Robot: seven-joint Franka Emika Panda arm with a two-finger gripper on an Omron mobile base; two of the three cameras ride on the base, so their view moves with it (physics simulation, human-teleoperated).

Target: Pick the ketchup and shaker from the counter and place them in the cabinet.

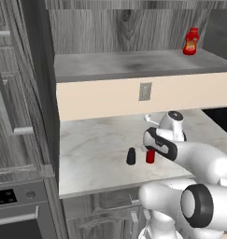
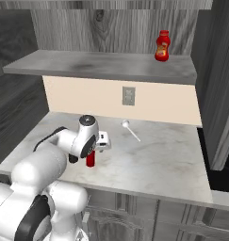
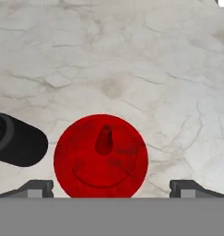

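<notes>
I work in a simulated kitchen, over a pale marble counter point(image 1: 96, 144) with a beige backsplash behind it and an open grey wood-grain cabinet point(image 2: 78, 66) above.

My gripper point(image 3: 111, 186) hangs straight down over the ketchup point(image 3: 100, 156), jaws as wide as they go and holding nothing. In the hand view my two dark fingertips point(image 3: 37, 188) rise on either side of the bottle's round red shoulder, with its narrow nozzle pointing up at me; the left tip stands close to the bottle and the right one well clear, so I judge I am not quite centred on it. From the base cameras only the lower part of the ketchup point(image 1: 150, 156) shows under my hand, standing upright toward the front edge of the counter.

Just beside it, apart and not touching, stands the small black shaker point(image 1: 131, 156), also upright near the front edge. A white spoon point(image 2: 131, 130) lies nearer the backsplash, below a wall socket point(image 1: 145, 91).

So nothing of the task is done yet: both things are still on the counter, and I judge I am at the reach for the first pick. Closing on the ketchup, lifting it to the shelf, then the same for the shaker, all remain.

The cabinet shelf carries one thing, a squat bright-red bottle with a yellow label point(image 2: 162, 46), upright toward its right end; it looks like another sauce bottle.
</notes>
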